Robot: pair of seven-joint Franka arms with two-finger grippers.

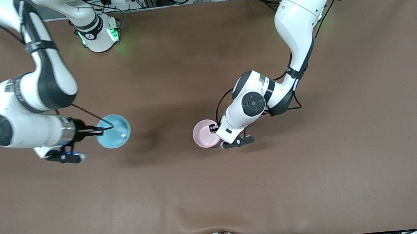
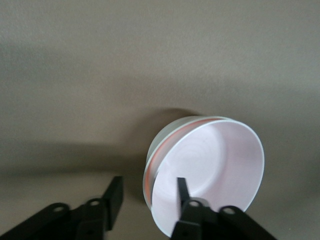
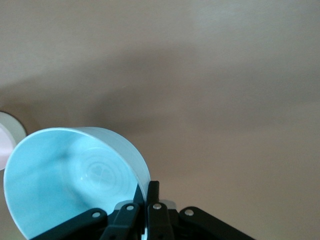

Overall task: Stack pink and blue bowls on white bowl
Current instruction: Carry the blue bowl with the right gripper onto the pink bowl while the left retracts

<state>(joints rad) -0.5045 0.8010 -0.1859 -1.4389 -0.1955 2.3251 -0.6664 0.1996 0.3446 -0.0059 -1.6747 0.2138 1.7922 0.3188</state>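
Note:
The pale pink bowl (image 1: 204, 134) sits nested in the white bowl (image 2: 149, 162) near the table's middle; only the white bowl's rim shows around it. My left gripper (image 1: 219, 139) is open at this stack, one finger (image 2: 183, 189) inside the pink bowl (image 2: 215, 160) and the other outside the rim, with a gap to the wall. My right gripper (image 1: 97, 132) is shut on the rim of the light blue bowl (image 1: 114, 131), holding it upright above the table toward the right arm's end. In the right wrist view the shut gripper (image 3: 150, 188) pinches the blue bowl's wall (image 3: 75, 180).
The brown table cloth (image 1: 216, 192) lies flat around both bowls. The edge of the nested bowls (image 3: 9, 129) shows in the right wrist view. Cables and frames line the table edge by the robots' bases.

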